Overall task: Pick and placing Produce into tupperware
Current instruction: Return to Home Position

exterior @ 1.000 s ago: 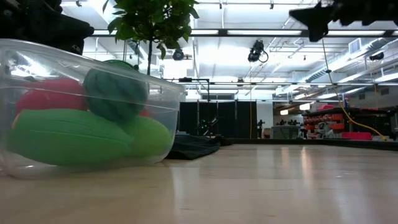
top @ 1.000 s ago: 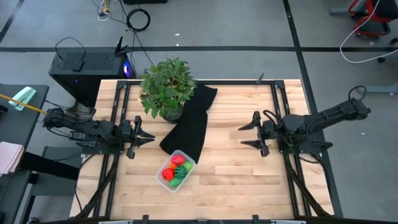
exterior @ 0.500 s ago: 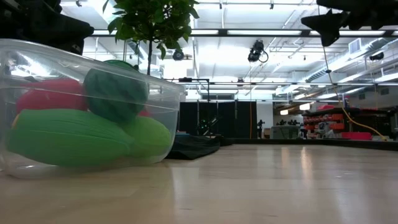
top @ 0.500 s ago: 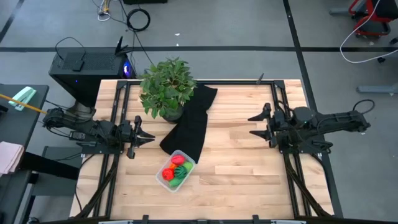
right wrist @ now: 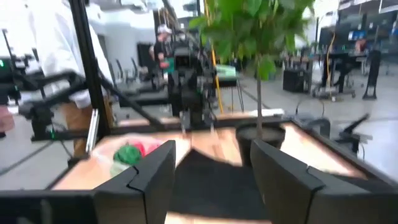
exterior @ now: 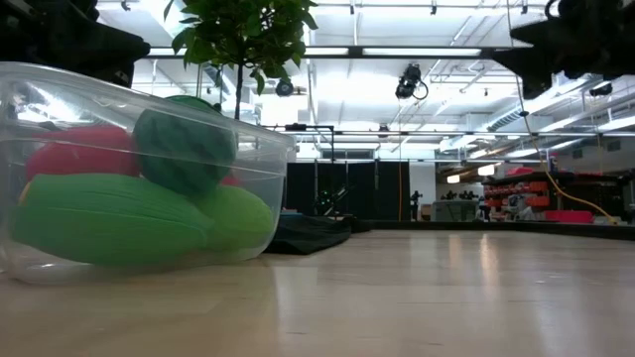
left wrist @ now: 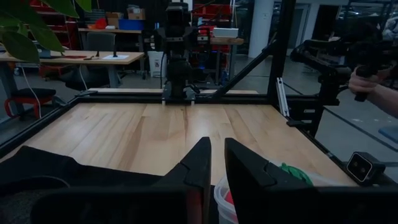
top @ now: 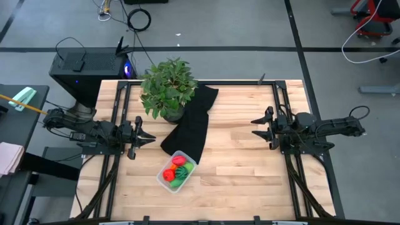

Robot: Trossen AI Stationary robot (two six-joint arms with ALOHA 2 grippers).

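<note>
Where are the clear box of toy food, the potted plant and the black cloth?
Clear box (exterior: pixel 266 164): low view, on its bare side wall.
Potted plant (top: pixel 166 87): high view, on its leaves.
Black cloth (top: pixel 190 122): high view, on the middle of the cloth.

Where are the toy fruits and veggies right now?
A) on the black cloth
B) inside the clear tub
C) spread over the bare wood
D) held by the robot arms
B: the toys lie piled inside the tub, as both the high and low views show.
</note>
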